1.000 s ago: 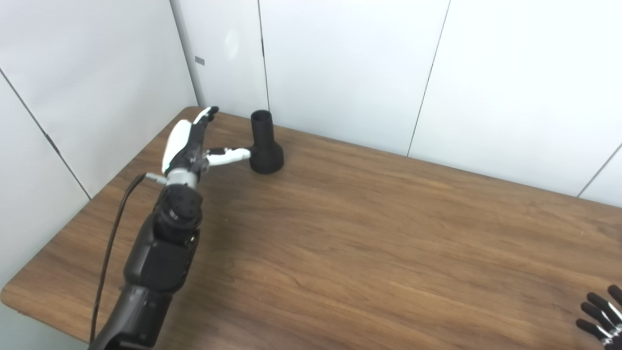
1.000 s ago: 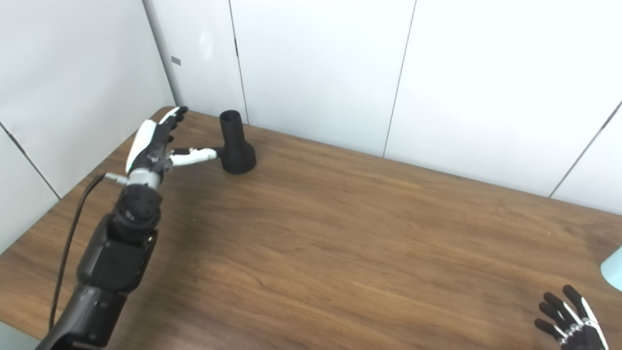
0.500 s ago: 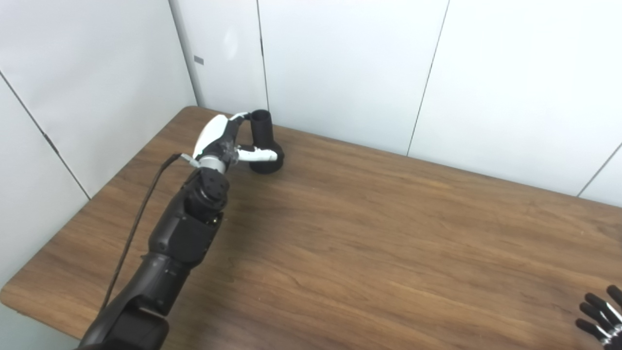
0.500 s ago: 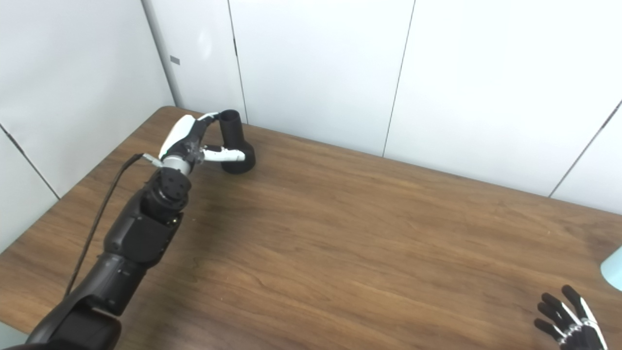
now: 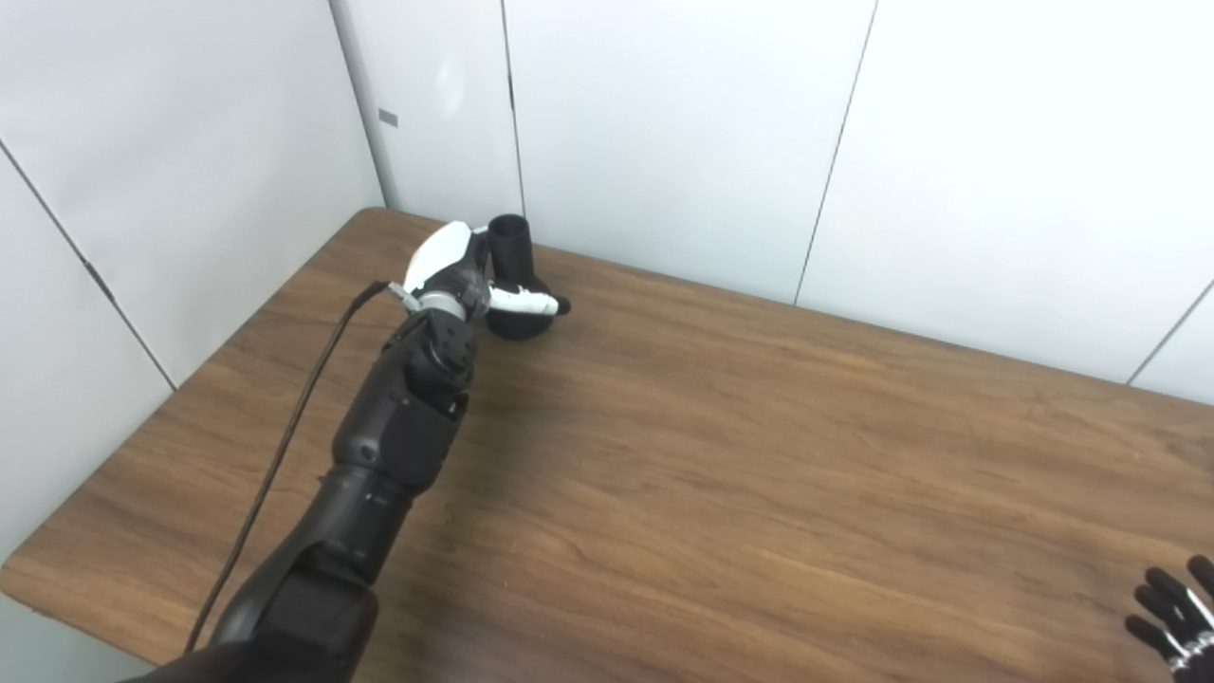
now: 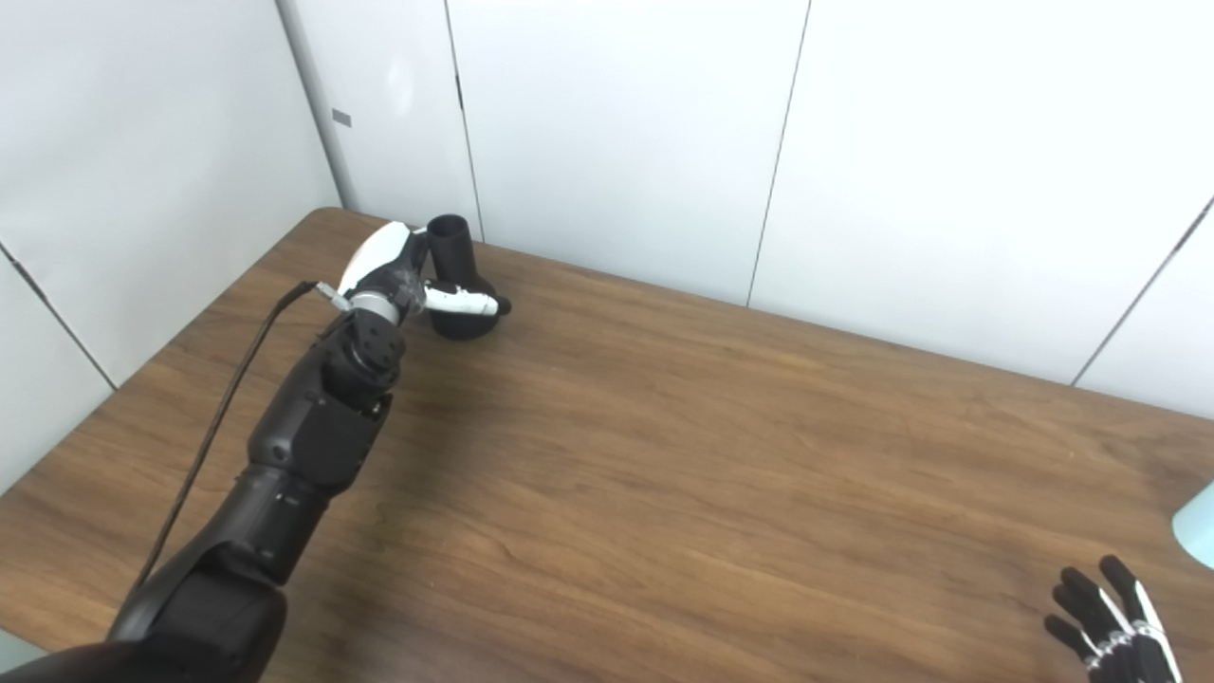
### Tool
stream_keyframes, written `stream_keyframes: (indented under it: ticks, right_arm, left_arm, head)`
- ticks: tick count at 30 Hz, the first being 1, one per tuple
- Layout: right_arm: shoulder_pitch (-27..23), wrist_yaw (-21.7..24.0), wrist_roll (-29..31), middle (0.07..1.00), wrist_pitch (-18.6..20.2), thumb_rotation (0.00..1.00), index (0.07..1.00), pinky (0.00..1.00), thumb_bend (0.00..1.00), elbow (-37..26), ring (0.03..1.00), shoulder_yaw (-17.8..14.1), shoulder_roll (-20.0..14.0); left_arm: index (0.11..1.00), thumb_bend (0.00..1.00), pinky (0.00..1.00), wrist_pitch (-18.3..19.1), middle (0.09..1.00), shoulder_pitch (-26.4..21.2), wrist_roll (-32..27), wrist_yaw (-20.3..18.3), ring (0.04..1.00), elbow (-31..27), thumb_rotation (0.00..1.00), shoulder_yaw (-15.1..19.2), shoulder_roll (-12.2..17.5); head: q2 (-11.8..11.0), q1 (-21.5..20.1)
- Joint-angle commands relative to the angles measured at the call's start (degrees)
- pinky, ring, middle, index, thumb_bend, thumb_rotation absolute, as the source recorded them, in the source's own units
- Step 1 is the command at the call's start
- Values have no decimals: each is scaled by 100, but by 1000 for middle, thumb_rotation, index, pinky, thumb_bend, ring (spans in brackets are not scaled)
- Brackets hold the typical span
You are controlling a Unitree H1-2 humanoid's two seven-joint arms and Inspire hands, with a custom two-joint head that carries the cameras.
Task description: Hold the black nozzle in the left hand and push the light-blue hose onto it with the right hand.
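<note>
We see a matte black flared nozzle upright on the far-left wood-grain table. Our left hand cups it — thumb across the front, grip unclear. Our right hand lies spread, holding nothing.

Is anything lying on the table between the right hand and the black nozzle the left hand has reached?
Nothing visible does. The table shows only bare wood between the right hand and the black nozzle, where the left hand sits.
</note>
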Motion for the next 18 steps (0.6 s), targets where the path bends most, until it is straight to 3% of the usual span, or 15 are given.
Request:
stream_keyframes:
  ticks: [1, 18]
  right_arm:
    - [144, -39, 92, 885, -18, 1000, 943, 843, 671, 97, 883, 81, 158]
    - [227, -70, 53, 851, 121, 1000, 928, 883, 654, -99, 866, 62, 228]
  left_arm:
    - [839, 965, 1000, -15, 942, -342, 155, 109, 999, -14, 256, 92, 74]
    - [751, 933, 1000, -16, 849, -407, 412, 350, 912, 490, 250, -352, 223]
  head:
    - [2, 0]
    - [74, -52]
